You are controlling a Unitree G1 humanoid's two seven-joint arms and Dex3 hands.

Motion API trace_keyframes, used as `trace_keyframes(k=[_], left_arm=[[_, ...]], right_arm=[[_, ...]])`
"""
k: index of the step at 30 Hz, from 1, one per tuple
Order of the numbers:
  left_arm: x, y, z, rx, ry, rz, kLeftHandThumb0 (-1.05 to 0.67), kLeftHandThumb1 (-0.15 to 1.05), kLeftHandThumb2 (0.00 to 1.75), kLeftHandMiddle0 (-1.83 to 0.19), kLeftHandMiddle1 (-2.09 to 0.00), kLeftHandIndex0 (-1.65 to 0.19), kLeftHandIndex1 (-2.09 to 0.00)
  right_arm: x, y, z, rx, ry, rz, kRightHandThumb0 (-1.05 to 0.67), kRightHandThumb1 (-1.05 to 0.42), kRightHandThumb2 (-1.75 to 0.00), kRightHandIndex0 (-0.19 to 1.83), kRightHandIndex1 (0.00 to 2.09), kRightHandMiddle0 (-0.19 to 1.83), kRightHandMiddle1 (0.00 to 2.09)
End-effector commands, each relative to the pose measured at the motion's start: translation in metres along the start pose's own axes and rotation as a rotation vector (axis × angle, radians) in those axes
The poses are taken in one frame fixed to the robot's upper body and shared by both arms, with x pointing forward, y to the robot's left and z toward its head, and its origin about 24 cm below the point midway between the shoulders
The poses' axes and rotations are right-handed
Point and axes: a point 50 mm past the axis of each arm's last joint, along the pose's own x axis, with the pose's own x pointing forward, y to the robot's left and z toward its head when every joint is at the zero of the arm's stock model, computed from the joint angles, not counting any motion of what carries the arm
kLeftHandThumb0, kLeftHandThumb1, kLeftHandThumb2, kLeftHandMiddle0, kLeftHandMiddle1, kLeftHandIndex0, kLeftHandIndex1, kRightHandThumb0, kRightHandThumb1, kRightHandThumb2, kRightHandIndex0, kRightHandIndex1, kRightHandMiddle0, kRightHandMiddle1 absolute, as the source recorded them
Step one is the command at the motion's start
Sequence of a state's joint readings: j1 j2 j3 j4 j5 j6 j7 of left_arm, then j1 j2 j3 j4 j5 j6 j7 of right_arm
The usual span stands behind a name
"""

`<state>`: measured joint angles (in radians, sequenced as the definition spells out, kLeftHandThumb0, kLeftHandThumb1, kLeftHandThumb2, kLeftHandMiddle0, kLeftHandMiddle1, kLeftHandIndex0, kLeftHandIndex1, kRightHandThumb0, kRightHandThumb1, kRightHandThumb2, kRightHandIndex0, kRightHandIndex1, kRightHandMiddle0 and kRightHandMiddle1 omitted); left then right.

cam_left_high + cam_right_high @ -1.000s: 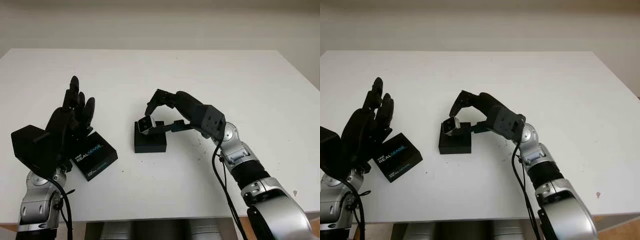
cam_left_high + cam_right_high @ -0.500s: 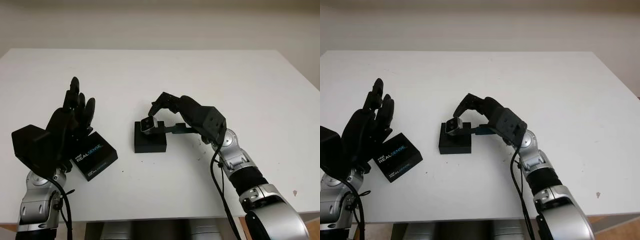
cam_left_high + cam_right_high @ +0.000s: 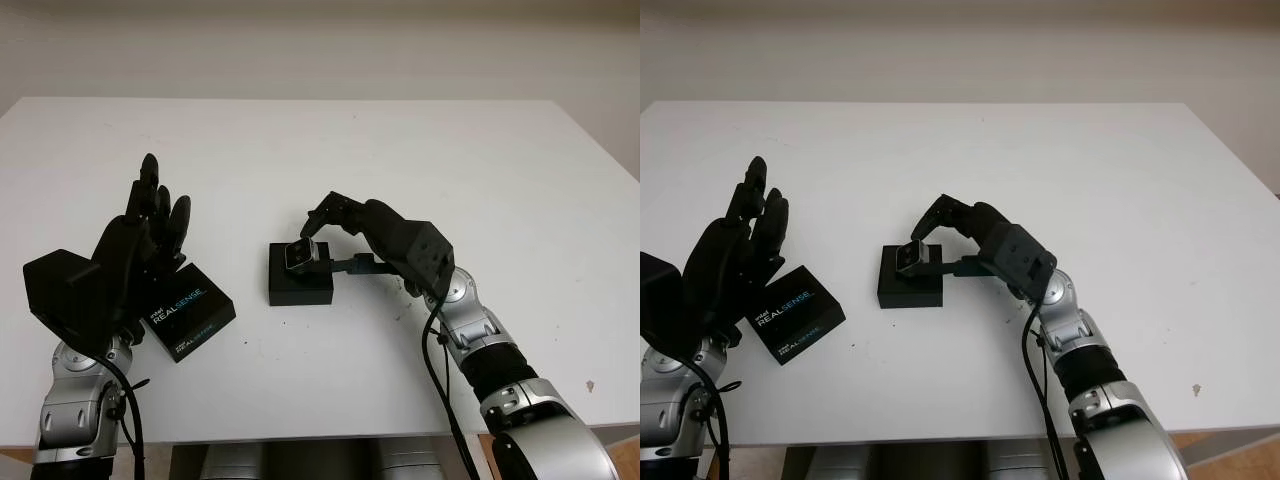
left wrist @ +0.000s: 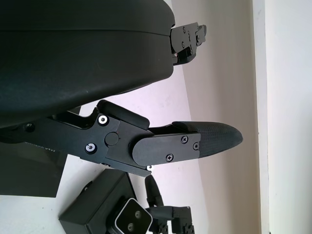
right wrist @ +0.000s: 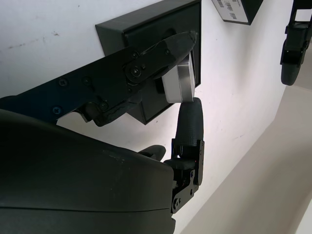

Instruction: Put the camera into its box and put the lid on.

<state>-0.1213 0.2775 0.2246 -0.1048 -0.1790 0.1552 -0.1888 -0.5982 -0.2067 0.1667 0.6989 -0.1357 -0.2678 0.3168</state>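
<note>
A plain pale wall stands behind the white worktop (image 3: pixel 450 150), which carries everything I need. My right hand (image 3: pixel 345 222) reaches in from the near right and pinches the small silver camera (image 3: pixel 300 254) between its fingers (image 5: pixel 189 122), holding it directly over the open black box (image 3: pixel 300 282) at the middle of the worktop. The camera looks tilted, with its lens face turned up toward me. To seat it well, I judge I should level it over the recess, lower slowly and let go only once it rests inside; releasing early could leave it propped on the rim. The forearm runs low and nearly flat, wrist bent so the fingers arch down over the box. My left hand (image 3: pixel 140 240) is raised at the near left, open and holding nothing, just above the printed lid (image 3: pixel 185 310), which lies flat to the left of the box.
</note>
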Motion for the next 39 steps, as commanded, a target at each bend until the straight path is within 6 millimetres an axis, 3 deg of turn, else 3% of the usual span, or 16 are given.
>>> trace_keyframes(k=[1,21,28,35,37,39], left_arm=[[0.0,0.001,0.005,0.01,-0.02,0.001,-0.73,1.05,0.5,0.19,0.0,0.19,0.0],[0.0,0.002,0.004,0.004,-0.018,0.008,-0.73,1.05,0.48,0.19,0.0,0.19,0.0],[-0.001,0.004,0.005,0.003,-0.025,-0.006,-0.7,1.05,0.51,0.19,0.0,0.19,0.0],[-0.001,0.005,0.007,0.009,-0.032,-0.008,-0.71,1.05,0.52,0.19,0.0,0.19,0.0],[-0.002,0.006,0.007,0.001,-0.031,-0.007,-0.71,1.05,0.51,0.19,0.0,0.19,0.0],[-0.002,0.007,0.007,-0.004,-0.035,-0.009,-0.71,1.05,0.5,0.19,0.0,0.19,0.0]], right_arm=[[0.002,0.001,0.006,0.024,-0.025,-0.006,-0.5,-0.94,-0.05,0.2,0.39,0.37,1.6],[0.0,0.018,-0.002,0.16,0.006,-0.027,-0.48,-0.94,-0.05,0.22,0.34,0.37,1.61],[-0.002,0.019,-0.004,0.124,0.012,-0.031,-0.49,-0.95,-0.06,0.23,0.33,0.36,1.61],[-0.003,0.018,-0.001,-0.048,0.035,-0.025,-0.52,-0.97,-0.06,0.22,0.33,0.36,1.63],[-0.005,0.017,0.002,-0.112,0.039,-0.01,-0.56,-0.95,-0.05,0.18,0.28,0.23,1.47],[-0.007,0.016,0.005,-0.189,0.043,-0.003,-0.63,-0.93,-0.05,0.13,0.17,0.15,1.07]])
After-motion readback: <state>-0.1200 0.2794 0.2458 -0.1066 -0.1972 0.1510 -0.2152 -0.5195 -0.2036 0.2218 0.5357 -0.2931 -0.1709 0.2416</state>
